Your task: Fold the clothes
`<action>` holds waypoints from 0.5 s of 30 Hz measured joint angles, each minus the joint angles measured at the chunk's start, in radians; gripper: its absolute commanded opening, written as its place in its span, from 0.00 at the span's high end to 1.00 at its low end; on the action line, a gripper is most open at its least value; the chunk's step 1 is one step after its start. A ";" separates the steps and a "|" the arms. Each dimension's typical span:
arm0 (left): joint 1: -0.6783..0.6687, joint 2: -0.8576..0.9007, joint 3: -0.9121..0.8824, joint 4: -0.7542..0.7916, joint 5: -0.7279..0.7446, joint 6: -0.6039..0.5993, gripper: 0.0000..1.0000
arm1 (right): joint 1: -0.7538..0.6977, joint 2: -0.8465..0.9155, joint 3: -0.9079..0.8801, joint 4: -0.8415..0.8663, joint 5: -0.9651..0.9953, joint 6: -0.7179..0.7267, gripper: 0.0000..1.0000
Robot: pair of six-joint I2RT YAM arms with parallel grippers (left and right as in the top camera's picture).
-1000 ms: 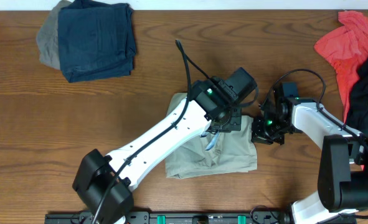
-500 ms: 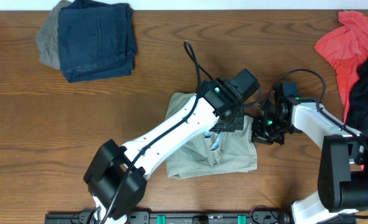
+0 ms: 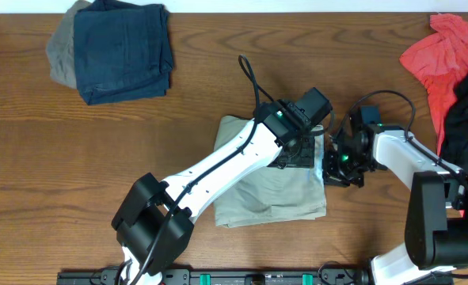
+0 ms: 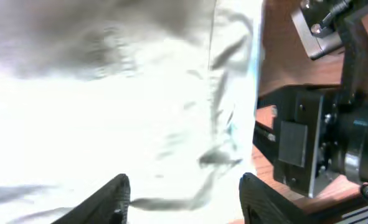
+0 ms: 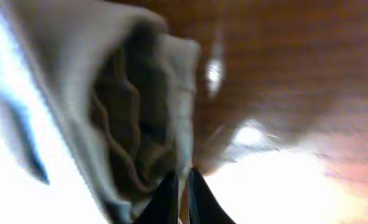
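Shorts (image 3: 269, 194) folded near-square, no clear long axis | left gripper (image 4: 184, 190) apart | right gripper (image 5: 179, 186) clamping edge

Matt, creased cloth shorts (image 3: 281, 198) lie on a glossy, wood-grain table (image 3: 99, 158).

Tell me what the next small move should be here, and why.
Probably open the right gripper to let go of the right edge of the shorts. The left one stands open just over that hem, while the right gripper beside it looks pinched on the same edge. That side looks already folded over and laid down, so the right gripper can likely release it.
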 measured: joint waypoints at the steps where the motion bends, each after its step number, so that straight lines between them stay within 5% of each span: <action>1: 0.000 0.000 0.000 -0.001 0.002 0.000 0.41 | -0.008 0.000 0.004 -0.022 0.001 -0.006 0.98; 6: 0.000 0.000 0.000 -0.032 0.003 0.001 0.42 | -0.048 0.003 0.077 -0.154 0.002 -0.054 0.98; 10: 0.008 -0.004 0.000 -0.085 0.003 0.013 0.42 | -0.101 0.001 0.166 -0.250 0.007 -0.089 0.85; 11: 0.013 -0.010 0.000 -0.098 0.003 0.016 0.42 | -0.119 -0.003 0.186 -0.269 0.013 -0.095 0.68; 13: 0.036 -0.035 -0.001 -0.138 0.003 0.019 0.42 | -0.148 -0.018 0.216 -0.296 0.029 -0.103 0.16; 15: 0.067 -0.069 -0.001 -0.171 0.002 0.025 0.42 | -0.171 -0.042 0.235 -0.317 0.042 -0.109 0.11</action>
